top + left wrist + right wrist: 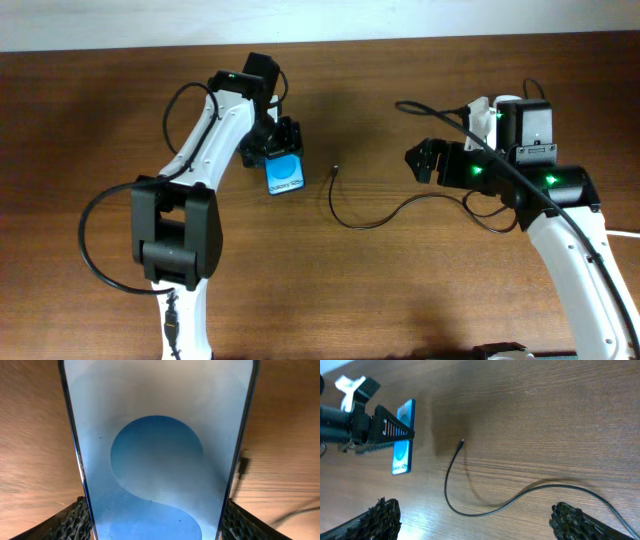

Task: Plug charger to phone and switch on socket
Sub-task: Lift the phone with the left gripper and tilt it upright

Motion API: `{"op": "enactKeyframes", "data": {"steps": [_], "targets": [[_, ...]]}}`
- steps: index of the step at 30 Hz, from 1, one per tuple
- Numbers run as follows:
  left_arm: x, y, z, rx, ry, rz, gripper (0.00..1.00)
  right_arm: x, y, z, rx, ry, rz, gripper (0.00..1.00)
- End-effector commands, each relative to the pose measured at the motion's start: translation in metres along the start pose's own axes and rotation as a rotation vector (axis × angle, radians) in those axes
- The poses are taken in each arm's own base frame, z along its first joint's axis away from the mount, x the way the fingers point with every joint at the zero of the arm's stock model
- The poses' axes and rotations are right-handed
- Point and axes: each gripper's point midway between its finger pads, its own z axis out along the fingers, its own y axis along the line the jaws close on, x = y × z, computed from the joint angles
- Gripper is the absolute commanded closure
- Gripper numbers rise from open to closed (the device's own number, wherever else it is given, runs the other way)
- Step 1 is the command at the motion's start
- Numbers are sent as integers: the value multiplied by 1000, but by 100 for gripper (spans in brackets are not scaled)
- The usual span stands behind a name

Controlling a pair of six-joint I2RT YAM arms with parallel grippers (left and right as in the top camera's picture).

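Note:
The phone (286, 176) is held above the wooden table, blue screen up. My left gripper (278, 150) is shut on its far end. In the left wrist view the phone (155, 435) fills the frame, with both fingers (155, 512) pressed to its side edges. The charger cable (365, 224) loops across the table, and its small connector (333, 172) lies apart from the phone, to its right. The connector also shows in the left wrist view (242, 466). My right gripper (422, 160) is open and empty above the cable (470, 512). The socket is mostly hidden behind my right arm, with only a white bit (481, 108) showing.
A thick white cord (625, 233) shows at the right edge. In the right wrist view the connector (462, 442) lies ahead on bare wood, with the phone held above the table by the left gripper. The robots' own black cables hang by each arm.

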Motion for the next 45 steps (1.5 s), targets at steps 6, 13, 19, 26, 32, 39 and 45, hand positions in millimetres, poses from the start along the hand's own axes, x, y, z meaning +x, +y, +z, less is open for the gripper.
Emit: {"op": "enactKeyframes", "data": {"steps": [6, 13, 19, 26, 32, 39, 45], "targets": [[-13, 0, -20, 209, 62, -298, 100, 8, 9, 44, -11, 95, 119, 10], [7, -31, -40, 403, 313, -703, 100, 9, 48, 75, -82, 92, 110, 11], [21, -77, -79, 698, 547, -677, 100, 4, 38, 76, -32, 64, 110, 11], [28, -97, -110, 863, 690, -669, 100, 4, 37, 76, -22, 60, 109, 11], [20, -72, -74, 656, 531, -712, 100, 0, 40, 76, -36, 47, 132, 11], [6, -24, -35, 345, 312, -836, 100, 16, 117, 107, -162, 25, 60, 22], [15, -22, -35, 312, 339, -847, 100, 43, 143, 146, -136, 29, 14, 33]]}}
